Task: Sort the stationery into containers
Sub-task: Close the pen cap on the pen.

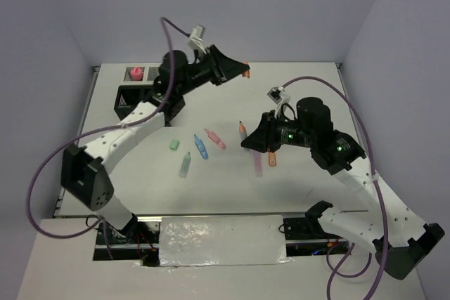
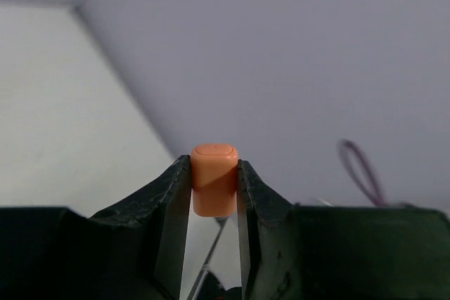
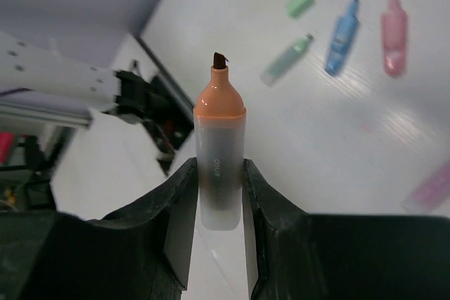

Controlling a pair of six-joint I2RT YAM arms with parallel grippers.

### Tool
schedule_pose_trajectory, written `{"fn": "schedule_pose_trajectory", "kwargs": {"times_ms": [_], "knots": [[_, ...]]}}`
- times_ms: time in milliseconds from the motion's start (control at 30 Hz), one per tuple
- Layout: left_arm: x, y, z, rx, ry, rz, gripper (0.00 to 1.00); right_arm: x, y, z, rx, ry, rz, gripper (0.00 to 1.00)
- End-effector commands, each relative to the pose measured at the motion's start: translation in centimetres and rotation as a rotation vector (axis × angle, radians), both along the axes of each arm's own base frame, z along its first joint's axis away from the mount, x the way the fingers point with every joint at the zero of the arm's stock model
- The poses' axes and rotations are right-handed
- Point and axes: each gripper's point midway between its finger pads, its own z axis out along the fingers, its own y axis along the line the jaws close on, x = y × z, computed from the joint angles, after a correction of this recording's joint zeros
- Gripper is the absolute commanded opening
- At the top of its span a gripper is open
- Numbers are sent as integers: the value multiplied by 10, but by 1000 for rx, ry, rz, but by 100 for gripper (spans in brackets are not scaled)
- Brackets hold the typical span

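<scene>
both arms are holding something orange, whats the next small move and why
Probably swing the left gripper, shut on the orange cap, toward the orange marker held by the right gripper and line them up. Its dark tip is bare, so recapping likely comes before sorting.

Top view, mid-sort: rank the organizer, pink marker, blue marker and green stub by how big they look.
Largest: organizer, even though it is partly hidden.
Next: pink marker and blue marker. They look about alike, so I won't rank them.
Smallest: green stub.
</scene>
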Motion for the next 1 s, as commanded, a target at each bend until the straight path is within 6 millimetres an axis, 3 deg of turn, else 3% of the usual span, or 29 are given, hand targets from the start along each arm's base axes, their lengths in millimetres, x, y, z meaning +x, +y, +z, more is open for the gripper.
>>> {"fn": "schedule_pose_trajectory", "kwargs": {"times_ms": [0,100,167,300,433,600,967], "knots": [[-71,15,116,-236,-434,-274,0,-15,20,86,287,-112,79,14],[-113,34,146,-292,-555,-381,0,-21,24,125,426,-166,99,13],[-142,45,162,-308,-625,-454,0,-26,27,140,491,-148,120,14],[-173,58,175,-316,-696,-519,0,-40,36,177,629,-185,228,14],[-198,72,187,-378,-722,-571,0,-41,41,187,657,-217,258,14],[-203,76,189,-370,-700,-568,0,-41,47,192,641,-250,260,14],[-182,73,179,-314,-608,-484,0,-36,55,197,598,-317,241,14]]}}
